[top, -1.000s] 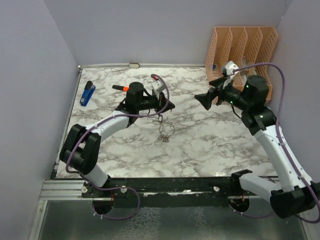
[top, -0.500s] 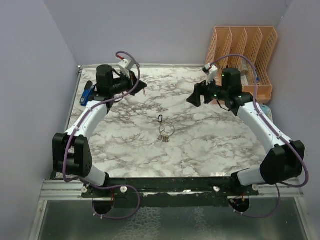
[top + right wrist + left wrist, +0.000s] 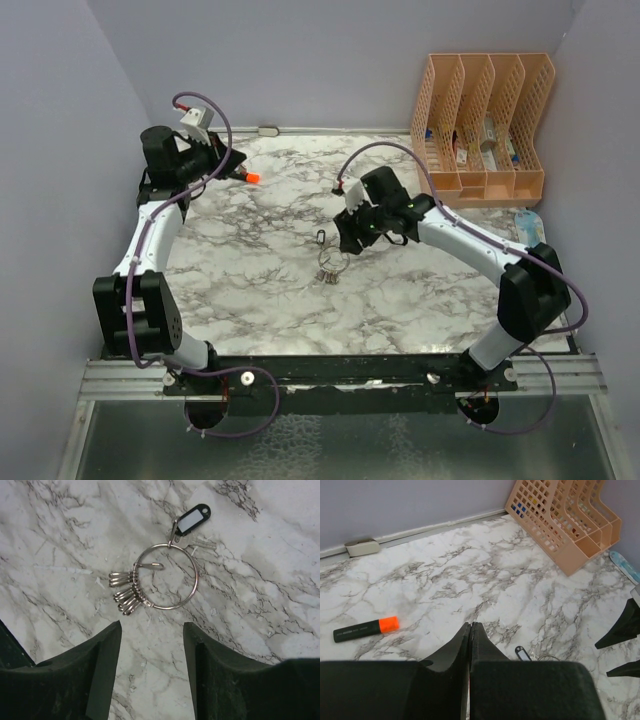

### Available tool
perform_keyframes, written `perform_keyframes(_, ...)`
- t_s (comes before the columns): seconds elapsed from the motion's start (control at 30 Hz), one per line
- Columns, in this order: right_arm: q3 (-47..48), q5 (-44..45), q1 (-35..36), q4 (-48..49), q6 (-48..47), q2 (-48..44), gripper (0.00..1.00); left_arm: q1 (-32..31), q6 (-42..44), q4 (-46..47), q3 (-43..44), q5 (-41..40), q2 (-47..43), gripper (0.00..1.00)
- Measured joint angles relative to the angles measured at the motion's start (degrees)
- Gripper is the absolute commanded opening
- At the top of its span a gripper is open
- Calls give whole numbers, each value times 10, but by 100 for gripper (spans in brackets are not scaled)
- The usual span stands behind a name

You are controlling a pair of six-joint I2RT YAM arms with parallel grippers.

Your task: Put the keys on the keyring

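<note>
The keyring (image 3: 194,580), a thin silver wire ring, lies flat on the marble table. Several small silver clasps (image 3: 127,593) fan out on its front side. A black tag with a white label (image 3: 194,520) and a silver key (image 3: 202,543) sit at the ring's top. My right gripper (image 3: 151,626) hovers just short of the ring, open, nothing between its fingers. From above, the right gripper (image 3: 350,236) is beside the keyring (image 3: 334,262). My left gripper (image 3: 470,625) is shut with nothing in it, at the far left (image 3: 223,164), well away from the ring.
An orange-capped black marker (image 3: 245,177) lies just past the left gripper, also visible in the left wrist view (image 3: 365,628). An orange file organiser (image 3: 485,120) stands at the back right. A pale blue item (image 3: 528,224) lies near the right edge.
The left arm swung back from over the ring to the far left corner. The right arm came from the back right down to the keyring, its jaws narrowing.
</note>
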Motion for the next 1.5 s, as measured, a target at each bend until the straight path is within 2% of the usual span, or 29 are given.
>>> perform_keyframes(0.2,-51,0,4,6,-65,0,30,29,-9,2,-2,8,-10,0)
perform_keyframes(0.27,-71,1,10,14,-89,5,28,32,-11,4,-4,11,-11,0)
perform_keyframes(0.57,-164,28,69,105,-188,28,33,40,-20,12,-9,22,-11,0)
perform_keyframes(0.87,-176,29,79,182,-244,28,34,47,-40,41,-32,36,-11,0)
perform_keyframes(1.1,-172,31,105,199,-258,41,35,58,-54,58,-42,51,-11,0)
perform_keyframes(1.5,-190,106,114,200,-262,8,36,94,-81,91,-47,74,-9,0)
